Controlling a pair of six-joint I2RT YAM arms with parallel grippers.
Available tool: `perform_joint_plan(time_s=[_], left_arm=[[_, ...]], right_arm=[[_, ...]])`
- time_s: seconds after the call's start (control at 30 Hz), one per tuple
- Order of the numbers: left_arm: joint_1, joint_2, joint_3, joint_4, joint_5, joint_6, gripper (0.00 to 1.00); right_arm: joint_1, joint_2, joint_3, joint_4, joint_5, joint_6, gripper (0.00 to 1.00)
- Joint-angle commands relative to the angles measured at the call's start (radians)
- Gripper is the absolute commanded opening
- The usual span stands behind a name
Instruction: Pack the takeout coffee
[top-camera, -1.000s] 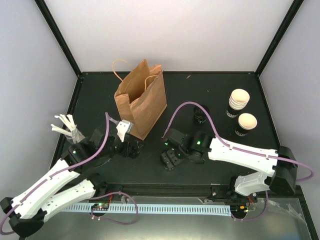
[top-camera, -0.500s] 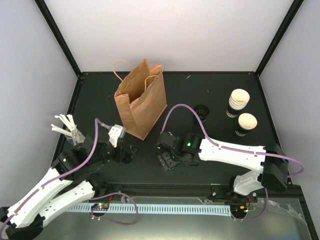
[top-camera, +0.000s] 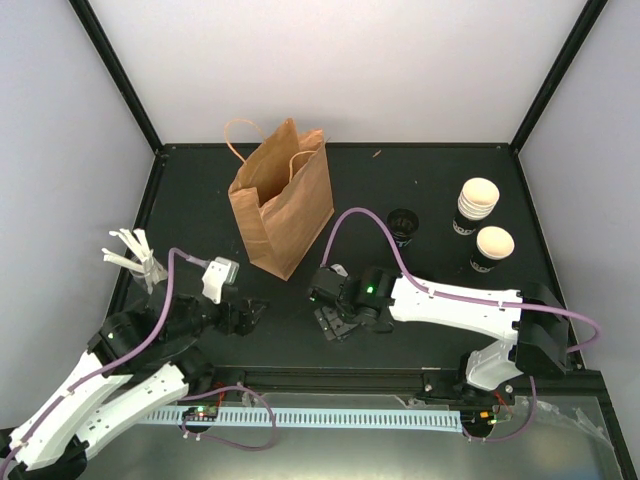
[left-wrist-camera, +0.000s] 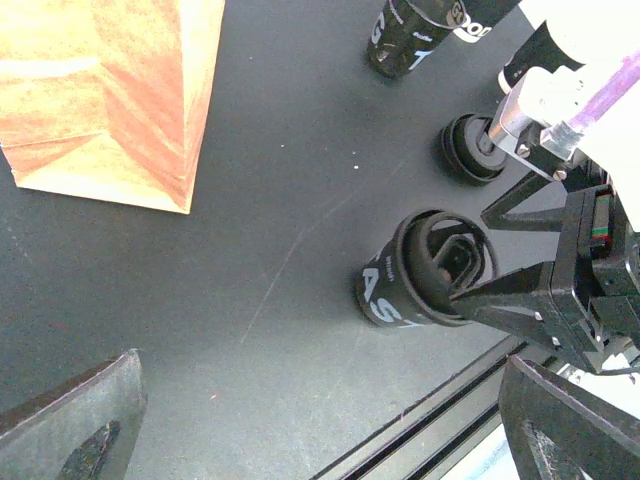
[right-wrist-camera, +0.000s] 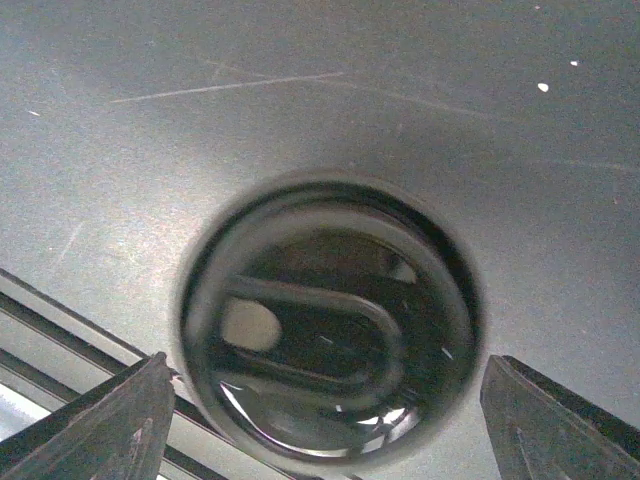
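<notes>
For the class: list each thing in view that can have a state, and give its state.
paper bag: upright, mouth open
takeout coffee: upright, unlidded
cup stack: upright, nested
dark-inside cup: upright, unlidded
lidded cup: upright, lid on
left end effector: open, empty
right end effector: open, over the lidded cup

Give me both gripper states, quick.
Left gripper: open, holding nothing.
Right gripper: open, fingers on either side of the lidded black cup.

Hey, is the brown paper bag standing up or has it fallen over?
Standing upright: the paper bag rests on its base on the table, its mouth open toward the top and both handles sticking up.
</notes>
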Motion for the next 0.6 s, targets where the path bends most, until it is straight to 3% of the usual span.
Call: perform_joint_plan(time_s=[0.0,0.57], left_arm=[[0.007,-0.010,-0.015,-0.017,0.028,-0.018,0.99],[0.007,0.016,-0.032,0.028,0.030,-0.019,0.99]], right_arm=[[0.010,0.009,0.015,-0.032,0.053,0.037,0.86],[0.017,0.050,0.054,-0.036,0.041,0.015,0.86]])
